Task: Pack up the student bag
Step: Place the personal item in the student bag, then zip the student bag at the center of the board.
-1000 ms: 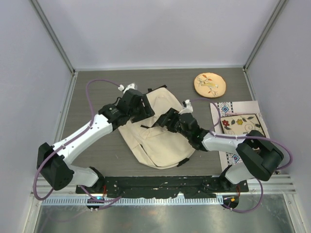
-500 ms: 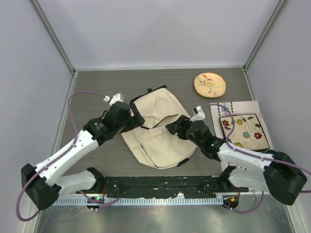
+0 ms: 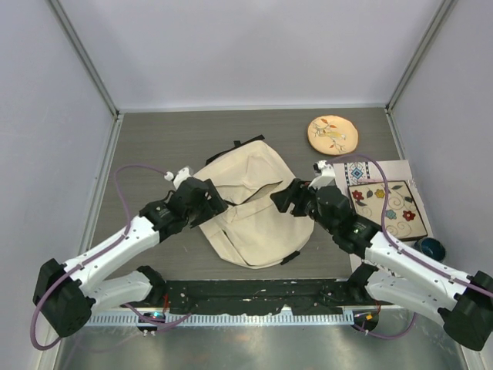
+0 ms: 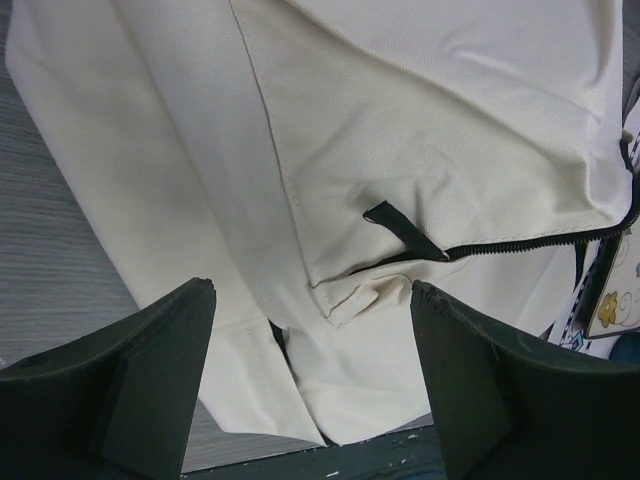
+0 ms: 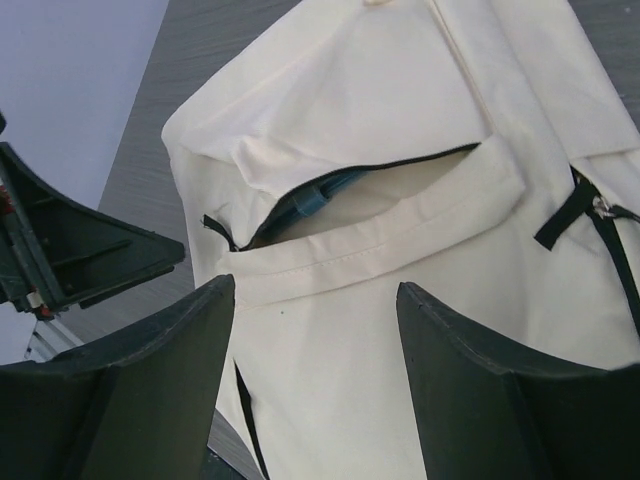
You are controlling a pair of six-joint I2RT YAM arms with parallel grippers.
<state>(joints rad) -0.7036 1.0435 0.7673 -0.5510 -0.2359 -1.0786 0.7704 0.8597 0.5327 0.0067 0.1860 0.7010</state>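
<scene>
Left end effector and right end effector wide, empty, student bag between.

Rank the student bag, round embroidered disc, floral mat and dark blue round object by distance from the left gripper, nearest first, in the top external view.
1. student bag, just by the left gripper.
2. round embroidered disc, far right.
3. floral mat, right side.
4. dark blue round object, near right corner.
</scene>
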